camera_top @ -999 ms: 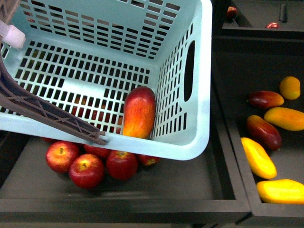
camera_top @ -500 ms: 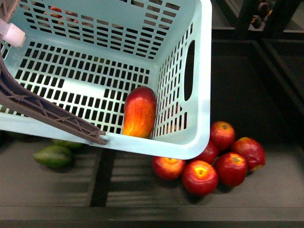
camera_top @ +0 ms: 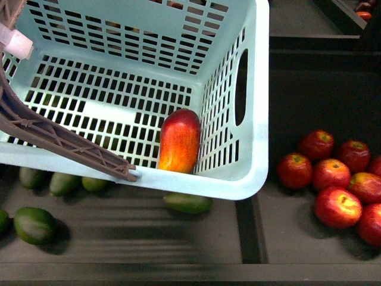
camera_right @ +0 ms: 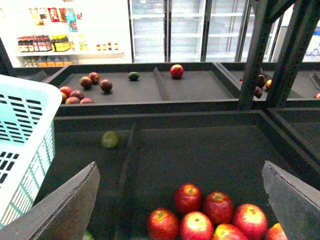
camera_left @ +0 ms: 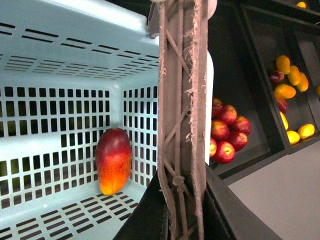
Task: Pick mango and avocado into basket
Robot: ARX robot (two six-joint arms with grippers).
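Observation:
The light teal basket [camera_top: 259, 119] fills the upper left of the front view, held up over the dark bins. The red-orange mango [camera_top: 178, 141] lies inside it against the near right corner, and it shows in the left wrist view too [camera_left: 113, 160]. My left gripper [camera_left: 182, 212] is shut on the basket's edge. Several green avocados lie in the bin below, one avocado [camera_top: 188, 202] half under the basket's rim. My right gripper [camera_right: 180, 167] is open and holds nothing, above red apples, with the basket [camera_right: 25, 130] to one side.
Red apples [camera_top: 330, 179] fill the bin to the right, past a black divider [camera_top: 250, 226]. More avocados [camera_top: 34, 224] lie at the lower left. Yellow mangoes [camera_left: 287, 85] sit in a further bin. Black frame posts [camera_right: 255, 50] stand beyond the right gripper.
The bins below have slid right in the front view. The apples went from under the basket to the far right and avocados came into sight. The mango stays in its corner.

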